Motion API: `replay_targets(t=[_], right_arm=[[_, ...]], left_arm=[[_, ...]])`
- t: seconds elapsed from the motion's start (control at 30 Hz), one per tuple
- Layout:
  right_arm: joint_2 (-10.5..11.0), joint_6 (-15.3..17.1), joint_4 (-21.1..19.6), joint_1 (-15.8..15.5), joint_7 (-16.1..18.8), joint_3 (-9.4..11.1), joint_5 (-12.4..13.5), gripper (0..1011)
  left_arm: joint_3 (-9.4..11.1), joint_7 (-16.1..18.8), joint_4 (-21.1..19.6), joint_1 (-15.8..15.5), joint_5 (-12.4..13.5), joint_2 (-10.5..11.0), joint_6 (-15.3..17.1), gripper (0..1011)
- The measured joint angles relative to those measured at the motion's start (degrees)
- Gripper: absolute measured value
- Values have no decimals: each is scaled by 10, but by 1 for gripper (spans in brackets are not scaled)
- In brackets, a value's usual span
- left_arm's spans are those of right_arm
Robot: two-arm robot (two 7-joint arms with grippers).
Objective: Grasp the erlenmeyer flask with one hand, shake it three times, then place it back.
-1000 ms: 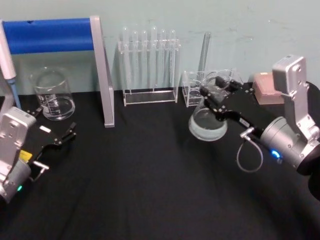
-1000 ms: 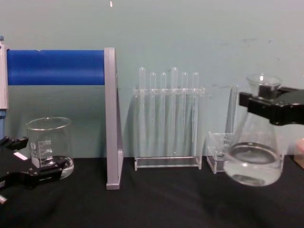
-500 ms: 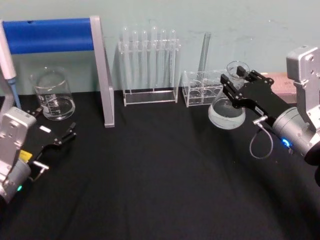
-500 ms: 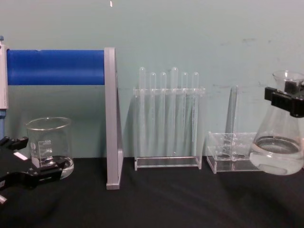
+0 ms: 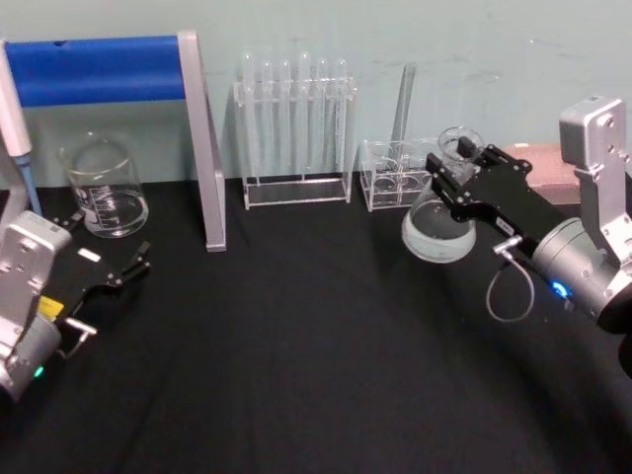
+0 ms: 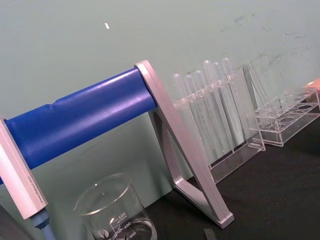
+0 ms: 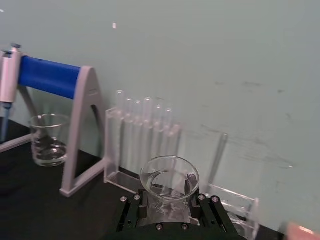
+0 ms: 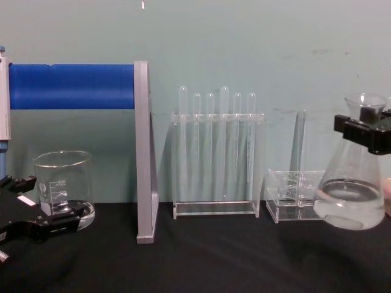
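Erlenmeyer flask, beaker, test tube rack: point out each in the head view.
erlenmeyer flask (image 5: 431,235), head view, wide liquid-filled base.
beaker (image 5: 104,193), head view, front glass wall.
test tube rack (image 5: 296,192), head view, clear base strip.

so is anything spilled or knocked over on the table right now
Nothing spilled or toppled. The erlenmeyer flask hangs slightly tilted above the black table, its neck clamped in the right gripper, liquid inside it. The test tube rack and glass beaker stand upright; the left gripper sits open by the beaker.

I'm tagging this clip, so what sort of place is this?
Probably a chemistry lab bench: a rack of test tubes, a beaker, and an erlenmeyer flask of clear liquid held by the right gripper. The left gripper sits by the beaker.
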Motion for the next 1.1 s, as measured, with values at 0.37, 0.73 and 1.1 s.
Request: replay_targets(t=[0.37,0.73,1.1], right_arm=[[8,1,-27,-17,27,-19,11,457],[17,2,-44,-26,41,-36,25,457],[22,4,-42,-25,40,-43,34,457]], left_arm=[[0,0,0,0,0,0,0,1001],[0,0,0,0,0,0,0,1001],[0,0,0,0,0,0,0,1001]])
